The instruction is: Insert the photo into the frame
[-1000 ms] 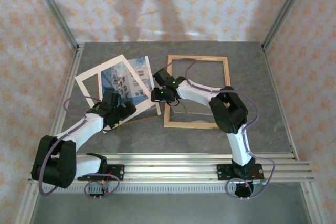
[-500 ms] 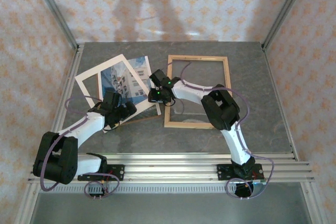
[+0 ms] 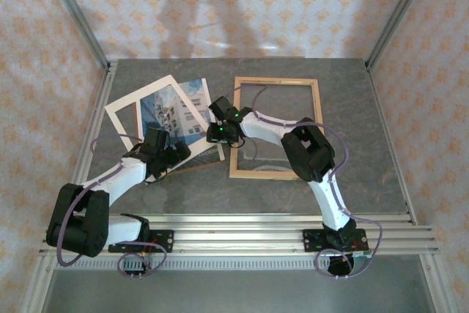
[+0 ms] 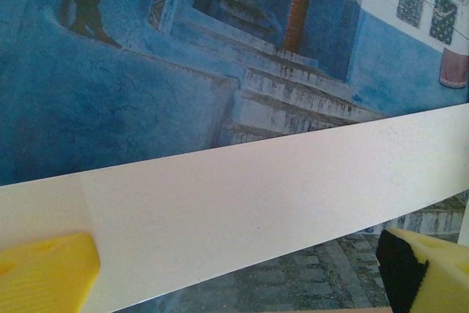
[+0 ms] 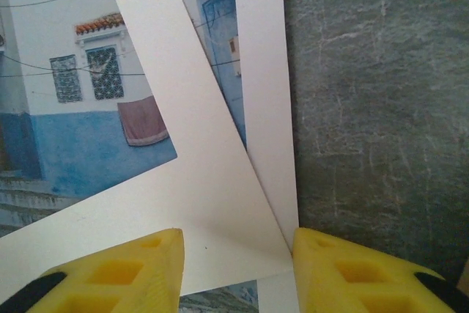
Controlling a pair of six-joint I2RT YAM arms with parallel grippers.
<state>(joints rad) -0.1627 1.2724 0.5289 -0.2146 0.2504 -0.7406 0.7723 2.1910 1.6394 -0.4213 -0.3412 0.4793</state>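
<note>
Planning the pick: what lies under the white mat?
The photo shows through the window of the mat and sticks out past its right edge. The border covers part of the photo; anything beneath is hidden.

The photo (image 4: 220, 56) takes up the upper part of the view at close range: a blue-painted wall on the left, pale stone steps climbing toward a doorway, an orange-brown post, and at the upper right a white wall with two dark windows and a pink cloth hanging. A flat white border (image 4: 242, 203) lies across the print as a broad band, rising from lower left to upper right. Below it more of the print shows – grey paving. The left gripper (image 4: 234, 280) hangs just above the band with its jaws wide apart – yellow fingers (image 4: 47, 273) at the two bottom corners, the right one partly black.
</note>
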